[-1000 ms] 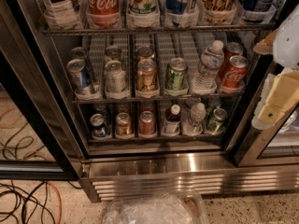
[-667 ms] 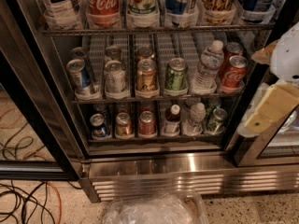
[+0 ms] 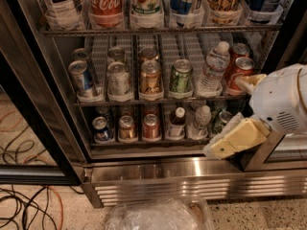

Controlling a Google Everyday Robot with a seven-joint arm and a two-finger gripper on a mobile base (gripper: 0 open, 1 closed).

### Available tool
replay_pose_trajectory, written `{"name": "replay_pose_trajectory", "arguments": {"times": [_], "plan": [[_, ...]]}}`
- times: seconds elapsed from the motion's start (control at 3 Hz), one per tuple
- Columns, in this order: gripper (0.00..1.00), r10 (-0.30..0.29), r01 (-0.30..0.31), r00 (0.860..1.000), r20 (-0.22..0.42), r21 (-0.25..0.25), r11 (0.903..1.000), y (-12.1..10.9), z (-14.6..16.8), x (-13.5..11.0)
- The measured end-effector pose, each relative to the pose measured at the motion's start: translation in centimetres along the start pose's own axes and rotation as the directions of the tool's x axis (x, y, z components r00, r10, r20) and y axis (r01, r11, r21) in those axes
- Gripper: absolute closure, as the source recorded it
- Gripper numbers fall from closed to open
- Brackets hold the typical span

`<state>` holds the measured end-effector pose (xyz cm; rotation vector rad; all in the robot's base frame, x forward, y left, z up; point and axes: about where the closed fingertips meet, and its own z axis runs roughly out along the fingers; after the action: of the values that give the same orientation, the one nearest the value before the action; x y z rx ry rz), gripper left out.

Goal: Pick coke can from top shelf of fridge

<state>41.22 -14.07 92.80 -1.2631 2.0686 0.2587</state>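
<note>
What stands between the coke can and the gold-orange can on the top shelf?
Camera view: from the coke can, a white-and-green can, then a blue can. The gripper hangs low at right.

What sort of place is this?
Probably a workplace pantry or shop: a glass-doored stainless steel drinks fridge, grey wire racks of cans, black and orange cables on the floor. The cream tool hovers at lower right.

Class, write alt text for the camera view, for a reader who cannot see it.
A stocked drinks fridge has a red coke can on its top shelf, left of centre. The robot's cream gripper hangs at lower right, level with the bottom rack and well below that can.
</note>
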Motion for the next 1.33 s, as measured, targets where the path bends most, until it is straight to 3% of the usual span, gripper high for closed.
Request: {"name": "replay_pose_trajectory", "arguments": {"times": [0.33,1.0,1.33], "plan": [[0.00,0.017,-0.021,0.997,0.070,0.052,0.9984,-1.1,0.1,-1.7],[0.00,0.039,-0.045,0.995,0.092,0.062,0.9971,-1.1,0.5,-2.1],[0.00,0.080,-0.098,0.980,0.184,0.088,0.9913,-1.0,1.6,-3.2]]}}
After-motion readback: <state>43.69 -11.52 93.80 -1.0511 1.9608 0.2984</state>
